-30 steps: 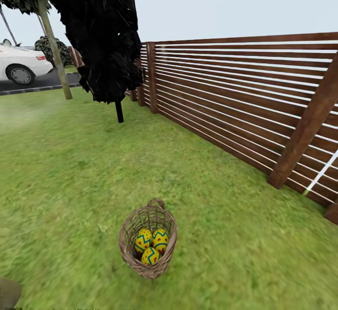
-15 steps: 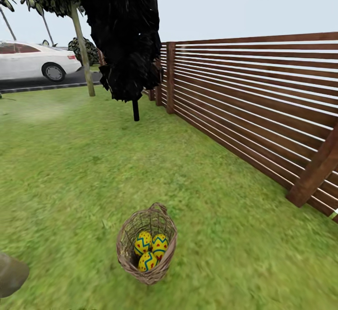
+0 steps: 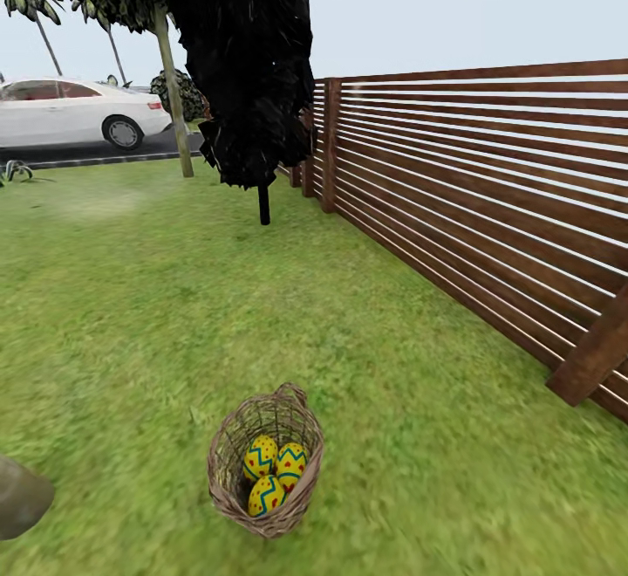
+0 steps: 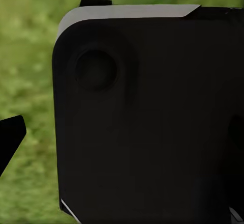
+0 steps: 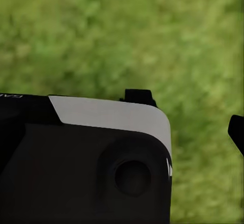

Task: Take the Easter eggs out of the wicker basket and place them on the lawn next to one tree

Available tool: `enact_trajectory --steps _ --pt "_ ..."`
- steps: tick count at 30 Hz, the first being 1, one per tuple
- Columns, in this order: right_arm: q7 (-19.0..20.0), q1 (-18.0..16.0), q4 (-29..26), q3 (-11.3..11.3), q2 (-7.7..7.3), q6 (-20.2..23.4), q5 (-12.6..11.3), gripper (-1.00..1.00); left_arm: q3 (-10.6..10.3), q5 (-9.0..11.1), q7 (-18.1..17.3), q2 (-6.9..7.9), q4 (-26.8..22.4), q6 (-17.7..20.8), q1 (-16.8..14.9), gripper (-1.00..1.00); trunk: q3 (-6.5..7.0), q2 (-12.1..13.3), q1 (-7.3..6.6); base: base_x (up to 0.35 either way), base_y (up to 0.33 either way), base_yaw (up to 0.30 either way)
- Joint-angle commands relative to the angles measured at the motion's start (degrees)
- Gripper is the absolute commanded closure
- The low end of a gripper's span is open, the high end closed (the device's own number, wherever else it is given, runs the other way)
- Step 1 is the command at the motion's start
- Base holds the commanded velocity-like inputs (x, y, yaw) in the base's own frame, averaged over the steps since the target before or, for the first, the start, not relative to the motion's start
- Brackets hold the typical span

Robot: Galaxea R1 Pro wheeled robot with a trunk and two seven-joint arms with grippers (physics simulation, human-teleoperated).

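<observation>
The wicker basket (image 3: 266,462) stands on the lawn (image 3: 131,314) low in the head view, slightly left of centre. Three yellow Easter eggs with blue-green zigzags lie inside it: one at the left (image 3: 260,456), one at the right (image 3: 290,464), one nearest me (image 3: 265,496). One black fingertip (image 4: 11,138) of my left gripper shows at the edge of the left wrist view over blurred grass. One black fingertip (image 5: 237,132) of my right gripper shows the same way in the right wrist view. A dark robot body (image 4: 147,122) hides the rest of each gripper.
A brown slat fence (image 3: 488,201) runs along the right. A black-leaved tree (image 3: 253,61) and a thin-trunked tree (image 3: 174,96) stand far ahead, with a white car (image 3: 70,113) beyond. A grey-beige rounded shape (image 3: 22,497) juts in at the lower left edge.
The whole head view has shifted: the trees and car slid right and the fence post moved right, so the camera has turned. Basket and eggs lie as before.
</observation>
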Motion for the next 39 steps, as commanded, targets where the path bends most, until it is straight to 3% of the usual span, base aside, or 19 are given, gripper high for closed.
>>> enact_trajectory --steps 1,11,13,14,16,18,19,20,22,25,26,29,34,39 --pt "0.0 0.0 0.0 0.1 -0.02 -0.2 0.1 -1.00 0.2 0.1 0.0 -0.03 0.0 -0.1 0.0 -1.00 -0.05 0.0 0.00 0.005 -0.005 0.001" --pt "0.3 0.0 -0.1 0.1 -0.05 0.2 0.1 -1.00 0.3 0.1 0.0 -0.12 -0.1 -0.2 0.0 -1.00 -0.05 0.0 0.00 0.001 -0.001 0.000" --pt "-1.0 -1.8 -2.4 0.1 0.04 4.4 1.2 -1.00 0.6 0.1 0.4 -0.41 -5.1 0.4 -0.6 -1.00 -0.05 0.0 0.00 0.000 0.000 0.000" --pt "-3.9 -6.6 -7.2 0.0 0.05 13.8 5.0 -1.00 2.3 0.1 0.9 -0.07 -12.9 1.5 -0.8 -1.00 -0.05 0.0 0.00 0.000 0.000 0.000" --pt "-5.8 -11.9 -11.2 -0.1 0.07 23.1 7.8 -1.00 5.3 0.0 1.4 0.05 -19.9 5.4 -1.7 -1.00 -0.05 0.0 0.00 0.000 0.000 0.000" --pt "-6.6 -17.0 -13.8 -0.1 0.21 29.6 9.1 -1.00 9.4 0.0 2.3 0.55 -25.1 13.1 -5.3 -1.00 -0.05 0.0 0.00 0.000 0.000 0.000" --pt "-7.1 -20.6 -14.8 -0.1 0.30 32.1 9.7 -1.00 13.0 0.1 3.1 1.34 -27.2 19.6 -9.0 -1.00 -0.05 0.0 0.00 0.000 0.000 0.000" --pt "-7.2 -21.7 -14.9 -0.1 0.38 32.7 9.9 -1.00 14.3 0.1 3.3 1.58 -27.7 21.6 -10.4 -1.00 -0.05 0.0 0.00 0.000 0.000 0.000" --pt "-7.5 -27.0 -15.4 -0.1 1.06 34.3 10.1 -1.00 19.5 0.1 3.9 2.19 -29.0 28.9 -17.6 -1.00 -0.05 0.0 0.00 0.000 0.000 0.000" --pt "-7.5 -32.1 -15.4 -0.1 1.49 34.9 10.3 -1.00 22.5 0.1 4.3 2.43 -29.3 32.1 -24.4 -1.00 -0.05 0.0 0.00 0.000 0.000 0.000" --pt "-7.6 -33.4 -15.6 -0.1 1.58 34.8 10.4 -1.00 23.0 0.1 4.6 2.40 -29.4 32.7 -26.8 -1.00 -0.05 0.0 0.00 0.000 0.000 0.000" --pt "-7.6 -35.0 -17.2 -0.1 1.96 34.6 10.5 -1.00 23.4 0.1 5.7 2.06 -29.8 33.2 -29.6 -1.00 -0.05 0.0 0.00 0.000 0.000 0.000" --pt "-7.7 -35.8 -22.2 0.0 2.52 35.0 10.8 -1.00 23.5 0.2 7.9 1.55 -31.6 33.4 -30.6 -1.00 -0.07 0.0 0.00 0.000 0.000 0.120" --pt "-7.6 -35.9 -23.2 0.0 2.25 35.2 10.6 -1.00 23.2 0.1 8.3 -0.40 -32.4 33.5 -30.7 -1.00 -0.07 0.0 0.00 0.000 0.000 0.268"
